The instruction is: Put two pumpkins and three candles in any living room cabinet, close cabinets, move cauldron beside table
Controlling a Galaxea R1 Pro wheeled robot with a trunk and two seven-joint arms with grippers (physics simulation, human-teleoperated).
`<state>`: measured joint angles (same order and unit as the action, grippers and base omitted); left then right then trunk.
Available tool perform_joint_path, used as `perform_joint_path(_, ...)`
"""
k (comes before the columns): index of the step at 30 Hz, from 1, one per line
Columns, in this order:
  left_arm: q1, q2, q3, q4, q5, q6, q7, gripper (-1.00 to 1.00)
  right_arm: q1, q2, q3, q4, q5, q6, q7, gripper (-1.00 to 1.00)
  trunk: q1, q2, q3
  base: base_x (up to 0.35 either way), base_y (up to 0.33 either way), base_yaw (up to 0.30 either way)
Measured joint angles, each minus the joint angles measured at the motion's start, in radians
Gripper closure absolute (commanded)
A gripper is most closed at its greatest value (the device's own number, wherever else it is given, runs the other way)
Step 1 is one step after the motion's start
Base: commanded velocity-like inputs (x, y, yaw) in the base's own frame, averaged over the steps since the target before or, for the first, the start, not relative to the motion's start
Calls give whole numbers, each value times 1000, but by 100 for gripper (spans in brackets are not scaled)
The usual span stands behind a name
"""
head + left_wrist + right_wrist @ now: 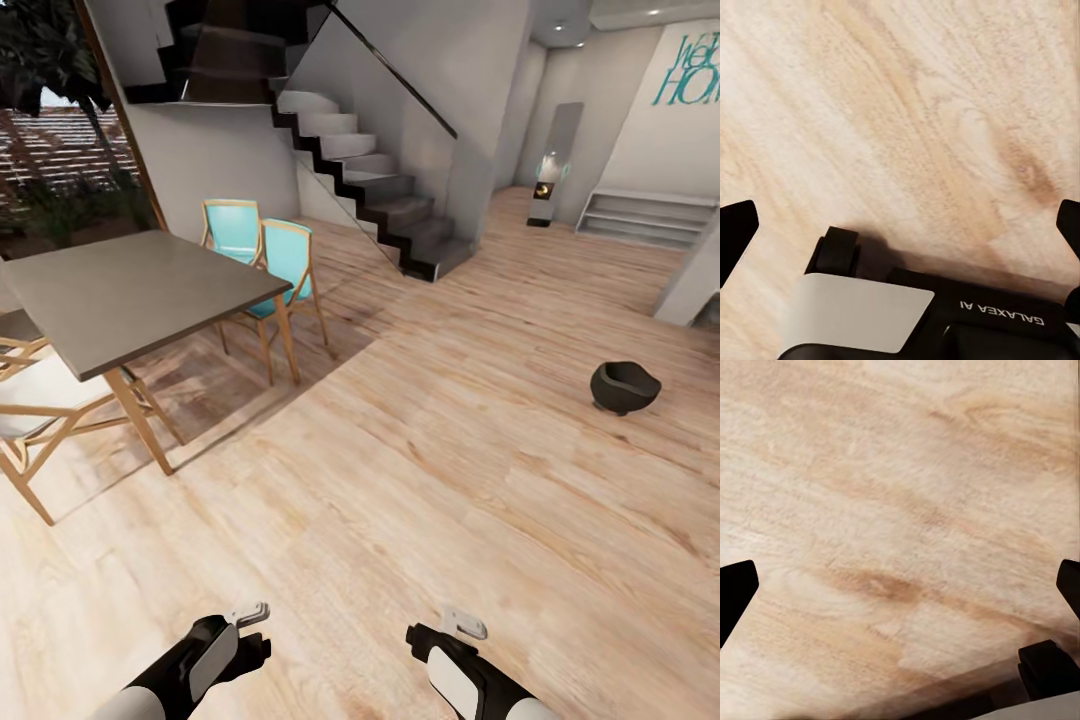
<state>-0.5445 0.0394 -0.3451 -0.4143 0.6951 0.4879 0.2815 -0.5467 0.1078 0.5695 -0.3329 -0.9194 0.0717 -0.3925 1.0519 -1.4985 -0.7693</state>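
The cauldron (624, 387), a small round black pot with a wide mouth, stands upright on the light wood floor at the right, well ahead of both arms. My left gripper (250, 613) (900, 229) and right gripper (463, 624) (900, 589) hang low near the view's bottom edge, over bare planks. In each wrist view the dark fingertips (736, 232) (736, 589) sit far apart with nothing between them, so both are open. The pumpkins, candles, cabinet and the living room table are out of view.
A tall grey-topped dining table (120, 290) with wooden legs stands at the left, with turquoise chairs (280, 260) behind it and pale chairs (40, 400) in front. A dark staircase (380, 190) rises at the back. Low white shelves (645, 215) line the far right wall. My own gripper housing shows at the bottom of the left wrist view.
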Motion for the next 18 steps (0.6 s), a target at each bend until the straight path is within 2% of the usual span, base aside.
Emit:
perform_joint_path(11,0,0,0,0,0,0,0,-100,0,0,0,0,0,0,0,-100,0,0,0,5,35,-277)
perform_joint_path(18,0,-1,-1,0,-3,0,0,-100,0,0,0,0,0,0,0,-100,0,0,0,85,1,-277)
